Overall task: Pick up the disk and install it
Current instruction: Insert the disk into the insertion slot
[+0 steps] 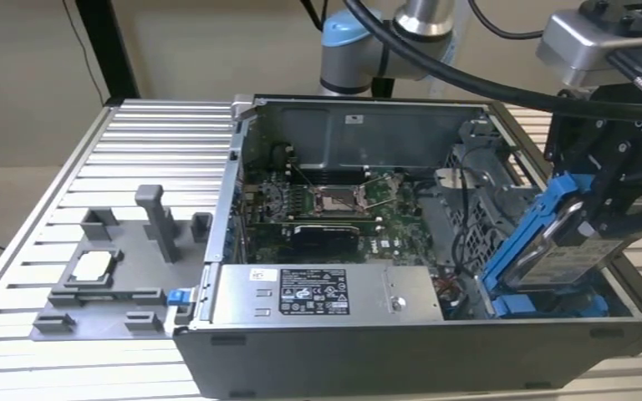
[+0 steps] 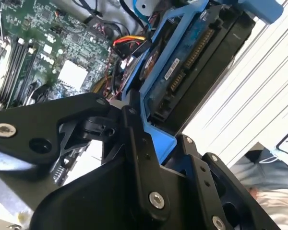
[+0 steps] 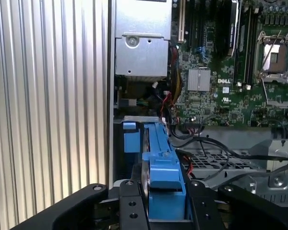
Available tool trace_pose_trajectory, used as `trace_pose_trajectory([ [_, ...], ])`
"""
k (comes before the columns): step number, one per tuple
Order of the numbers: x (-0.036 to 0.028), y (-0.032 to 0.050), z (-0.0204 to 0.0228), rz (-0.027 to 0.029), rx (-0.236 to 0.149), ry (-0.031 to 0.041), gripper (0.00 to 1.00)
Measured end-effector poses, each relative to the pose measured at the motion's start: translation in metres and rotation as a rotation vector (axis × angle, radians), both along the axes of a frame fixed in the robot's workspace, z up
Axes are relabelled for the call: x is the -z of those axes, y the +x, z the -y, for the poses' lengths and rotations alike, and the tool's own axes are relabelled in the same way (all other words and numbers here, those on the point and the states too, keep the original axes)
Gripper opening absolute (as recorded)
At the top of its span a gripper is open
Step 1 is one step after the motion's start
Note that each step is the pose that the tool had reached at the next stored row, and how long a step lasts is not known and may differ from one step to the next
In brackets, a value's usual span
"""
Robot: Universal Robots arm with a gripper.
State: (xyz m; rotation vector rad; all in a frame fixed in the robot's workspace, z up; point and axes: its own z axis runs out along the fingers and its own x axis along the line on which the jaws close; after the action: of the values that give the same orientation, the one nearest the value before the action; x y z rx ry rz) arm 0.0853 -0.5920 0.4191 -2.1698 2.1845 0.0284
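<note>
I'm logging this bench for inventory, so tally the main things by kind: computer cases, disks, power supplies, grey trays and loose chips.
Open computer case: 1
Disk in blue bracket: 1
Power supply box: 1
Grey tray: 1
Silver chip on tray: 1
Total: 5

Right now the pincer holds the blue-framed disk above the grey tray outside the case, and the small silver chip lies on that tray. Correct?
Not quite. The exterior view shows the pincer holding the disk tilted at the open computer case, not above the grey tray. The chip does lie on that tray.
</note>
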Motion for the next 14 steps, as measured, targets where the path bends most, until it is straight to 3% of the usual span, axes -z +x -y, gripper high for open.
trace_pose_trajectory([
  [7, 0.0085, -0.0013, 0.0, -0.0019, 0.002, -0.0001, 0.0],
  [11, 0.0092, -0.0011, -0.0003, -0.0025, 0.002, -0.0023, 0.0],
  [14, 0.01, -0.0006, -0.0003, -0.0114, 0.0, -0.0028, 0.0],
])
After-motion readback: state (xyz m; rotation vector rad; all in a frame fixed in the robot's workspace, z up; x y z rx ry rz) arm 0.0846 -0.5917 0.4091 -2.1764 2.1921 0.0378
